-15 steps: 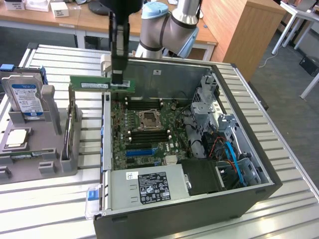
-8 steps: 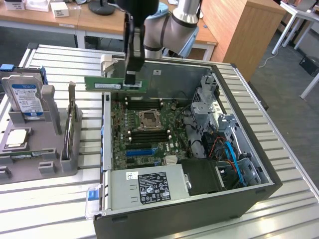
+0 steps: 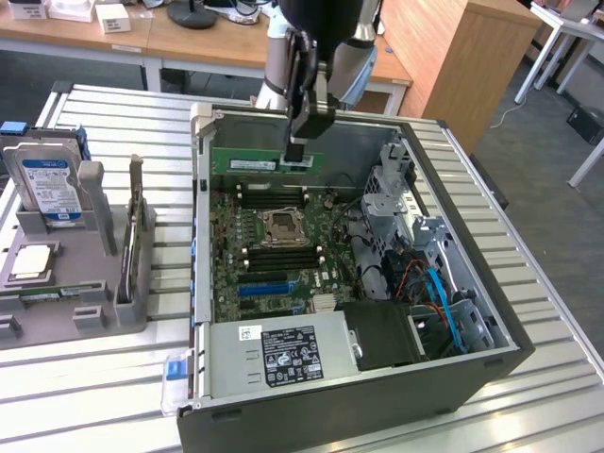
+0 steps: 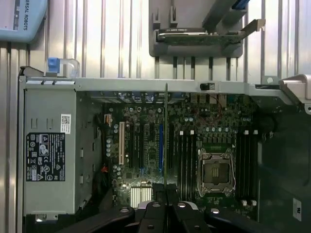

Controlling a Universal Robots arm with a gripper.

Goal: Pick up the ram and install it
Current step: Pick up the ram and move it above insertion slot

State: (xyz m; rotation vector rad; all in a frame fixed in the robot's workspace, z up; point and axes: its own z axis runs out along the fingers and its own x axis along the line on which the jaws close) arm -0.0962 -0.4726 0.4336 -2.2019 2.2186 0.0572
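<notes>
One ribbed metal table [image 3: 528,283], wooden desks [image 3: 189,42] behind, carries an open grey computer case [image 3: 377,396]. The gripper [image 3: 296,149] pinches the thin green ram [image 3: 250,162] above the motherboard.
Wrist view: ram edge-on over the motherboard [image 4: 141,141], clamped between black fingers [image 4: 154,213].

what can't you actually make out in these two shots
The ram: chips unreadable, the wrist view sees it edge-on, a thin line.
Where the end effector grips the ram: covered by the end effector itself, exterior view.
Power supply label: print too small, both views.
Arm higher up: cut off by the exterior view's top edge.
</notes>
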